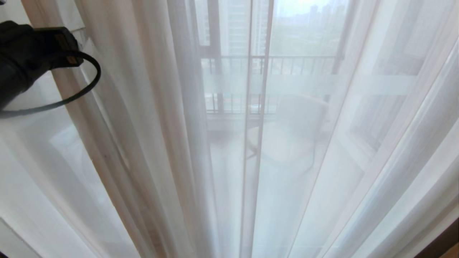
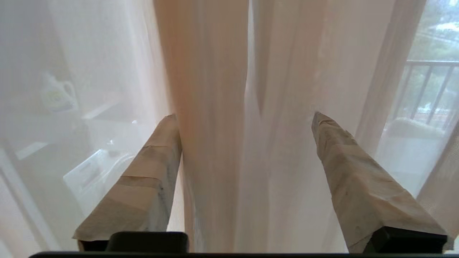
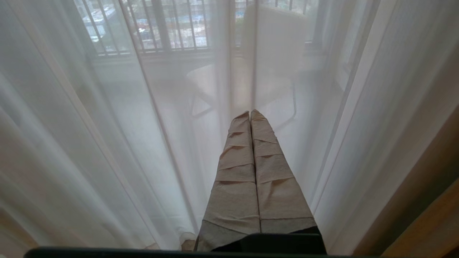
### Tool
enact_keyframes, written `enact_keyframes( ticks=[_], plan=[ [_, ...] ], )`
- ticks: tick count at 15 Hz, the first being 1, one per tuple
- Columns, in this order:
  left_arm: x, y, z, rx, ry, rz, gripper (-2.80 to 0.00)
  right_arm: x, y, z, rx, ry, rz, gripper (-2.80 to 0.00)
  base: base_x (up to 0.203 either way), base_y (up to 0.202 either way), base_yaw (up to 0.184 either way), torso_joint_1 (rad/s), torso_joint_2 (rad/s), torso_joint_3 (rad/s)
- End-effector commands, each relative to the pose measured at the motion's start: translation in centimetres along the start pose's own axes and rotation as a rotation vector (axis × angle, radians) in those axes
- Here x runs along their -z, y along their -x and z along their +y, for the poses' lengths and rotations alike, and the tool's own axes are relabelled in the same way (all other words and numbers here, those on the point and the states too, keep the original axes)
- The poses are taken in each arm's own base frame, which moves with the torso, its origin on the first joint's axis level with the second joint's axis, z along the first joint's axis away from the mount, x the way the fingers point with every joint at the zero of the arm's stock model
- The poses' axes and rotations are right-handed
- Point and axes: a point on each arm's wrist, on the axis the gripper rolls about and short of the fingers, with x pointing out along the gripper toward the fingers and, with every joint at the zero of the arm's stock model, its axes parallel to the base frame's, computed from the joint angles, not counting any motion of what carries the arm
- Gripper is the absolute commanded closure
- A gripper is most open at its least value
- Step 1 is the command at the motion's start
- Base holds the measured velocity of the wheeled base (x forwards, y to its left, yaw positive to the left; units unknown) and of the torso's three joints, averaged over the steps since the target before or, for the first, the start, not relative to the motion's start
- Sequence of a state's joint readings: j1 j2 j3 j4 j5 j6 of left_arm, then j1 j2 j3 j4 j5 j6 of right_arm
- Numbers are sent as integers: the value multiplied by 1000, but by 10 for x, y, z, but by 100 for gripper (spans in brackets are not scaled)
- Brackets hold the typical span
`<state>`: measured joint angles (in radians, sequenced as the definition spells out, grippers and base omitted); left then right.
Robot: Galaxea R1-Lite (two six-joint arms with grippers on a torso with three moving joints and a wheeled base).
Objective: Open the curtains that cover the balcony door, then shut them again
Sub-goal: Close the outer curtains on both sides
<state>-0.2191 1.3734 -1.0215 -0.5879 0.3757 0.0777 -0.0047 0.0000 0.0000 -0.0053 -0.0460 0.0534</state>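
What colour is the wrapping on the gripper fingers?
Beige-tan tape on the fingers, clearest in the right wrist view.

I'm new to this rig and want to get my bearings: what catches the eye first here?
The sheer white curtains fill the whole head view, hanging closed in long pleats. Through them show a balcony railing and a pale chair outside. The left pincer stands open around a bunched fold of the fabric, while the right pincer is shut, pointing at the voile lower down.
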Motion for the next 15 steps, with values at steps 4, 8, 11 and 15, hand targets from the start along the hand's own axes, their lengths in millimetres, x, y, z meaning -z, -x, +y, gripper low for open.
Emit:
enact_keyframes(
  ticks=[4,8,11,15],
  plan=[
    [-2,53,22,-8,9,-24,-280,0,0,0,0,0,-1,0,0,0,0,0,0,0],
    [3,90,36,-8,18,-40,-280,0,0,0,0,0,0,0,0,0,0,0,0,0],
    [5,115,45,-6,13,-27,-280,0,0,0,0,0,1,0,0,0,0,0,0,0],
    [10,143,56,-8,5,-4,-280,0,0,0,0,0,-1,0,0,0,0,0,0,0]
  ],
)
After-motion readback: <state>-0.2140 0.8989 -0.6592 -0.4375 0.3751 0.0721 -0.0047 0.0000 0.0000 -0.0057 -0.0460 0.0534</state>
